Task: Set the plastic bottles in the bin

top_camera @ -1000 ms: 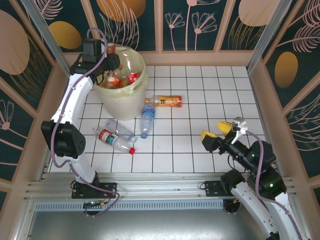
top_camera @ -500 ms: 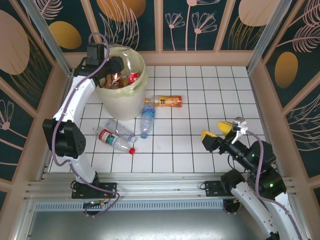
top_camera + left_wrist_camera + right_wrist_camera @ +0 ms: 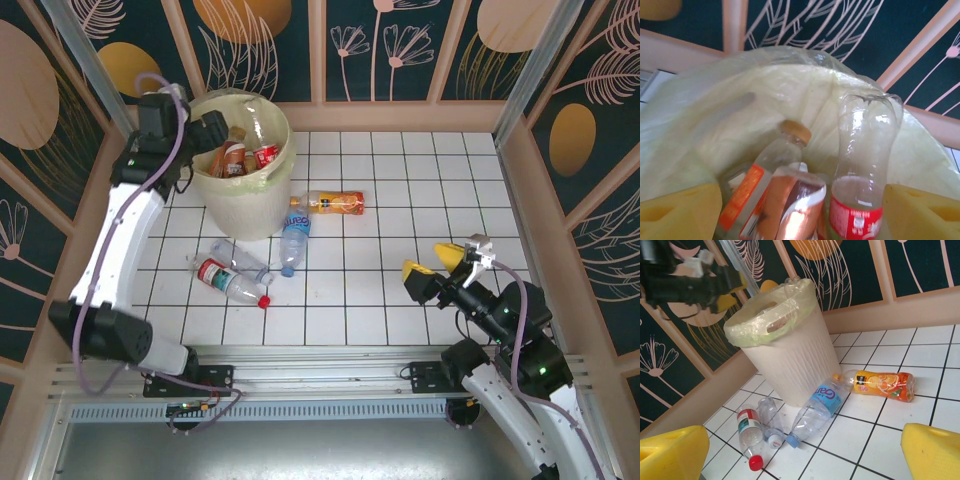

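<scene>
My left pincer point(image 3: 208, 130) hangs at the upper-left rim of the bin point(image 3: 250, 212), in the upper left of the overhead view. Its yellow pads are spread wide with nothing between them. My right pincer point(image 3: 438, 263), at the lower right, is likewise spread and empty.

I judge the job partly done. Several bottles lie in the bin, but four are left on the tiled floor just below and to the right of it: the orange-labelled bottle point(image 3: 332, 203), the blue-labelled bottle point(image 3: 294, 238), the red-capped bottle point(image 3: 230, 282) and the clear bottle point(image 3: 240, 258) beside it.

My left wrist camera looks into the bag liner point(image 3: 790, 95). It picks out an orange-capped bottle point(image 3: 771, 170), a brown-labelled bottle point(image 3: 795, 200) and an upended red-labelled bottle point(image 3: 862, 150), which are a jumble from overhead. My right wrist camera shows the bin's ribbed wall and handle cut-out point(image 3: 774, 326).
</scene>
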Robot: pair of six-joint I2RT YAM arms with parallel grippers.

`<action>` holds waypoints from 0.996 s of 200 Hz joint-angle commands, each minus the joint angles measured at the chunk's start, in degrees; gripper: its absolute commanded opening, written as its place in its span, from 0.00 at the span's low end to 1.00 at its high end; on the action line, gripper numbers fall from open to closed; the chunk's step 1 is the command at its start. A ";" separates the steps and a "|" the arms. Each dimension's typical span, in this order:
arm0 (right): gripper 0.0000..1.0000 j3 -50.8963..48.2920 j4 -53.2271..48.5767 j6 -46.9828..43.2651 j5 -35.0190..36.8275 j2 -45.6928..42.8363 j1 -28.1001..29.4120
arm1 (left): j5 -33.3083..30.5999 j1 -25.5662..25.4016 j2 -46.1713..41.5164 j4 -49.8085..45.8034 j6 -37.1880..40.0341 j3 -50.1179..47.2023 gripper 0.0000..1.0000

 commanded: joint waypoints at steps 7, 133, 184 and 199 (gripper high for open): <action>0.99 -0.37 1.46 0.70 -0.87 -0.01 -0.27 | -6.03 -0.01 -7.36 -3.58 -3.91 -6.67 0.86; 0.99 -0.46 1.56 0.64 -1.76 0.86 -0.23 | -3.02 -0.10 -31.55 -9.81 -18.78 -42.42 0.90; 0.99 -0.46 1.43 0.71 -1.48 0.95 -0.23 | 0.47 -0.10 -30.39 -3.08 -22.27 -53.99 0.91; 0.99 -0.46 1.28 0.72 -1.48 0.95 -0.22 | 1.50 -0.10 -29.63 -0.11 -23.19 -56.69 0.91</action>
